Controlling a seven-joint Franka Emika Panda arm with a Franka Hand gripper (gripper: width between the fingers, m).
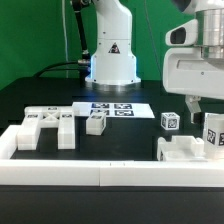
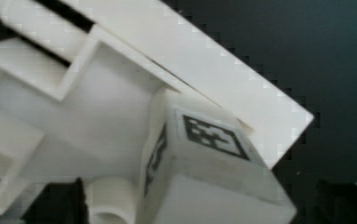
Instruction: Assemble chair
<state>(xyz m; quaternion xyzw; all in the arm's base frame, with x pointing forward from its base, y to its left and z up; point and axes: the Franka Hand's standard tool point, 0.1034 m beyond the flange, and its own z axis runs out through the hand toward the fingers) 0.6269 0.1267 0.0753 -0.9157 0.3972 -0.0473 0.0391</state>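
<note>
My gripper (image 1: 205,118) hangs at the exterior view's right, shut on a tagged white chair block (image 1: 213,132) just behind a slotted white chair piece (image 1: 180,150). In the wrist view the block (image 2: 207,150) fills the space at the gripper (image 2: 201,215), with the slotted piece (image 2: 68,90) under it and a rounded white peg (image 2: 122,200) beside it. My fingertips show at the bottom edge of that view. A small tagged cube (image 1: 170,121) lies nearby. At the left lie a slotted chair piece (image 1: 45,126) and a small tagged block (image 1: 96,123).
The marker board (image 1: 115,108) lies in front of the robot base (image 1: 110,60). Long white border rails (image 1: 100,175) run along the front, with a corner rising at the left (image 1: 12,140). A green wall stands behind.
</note>
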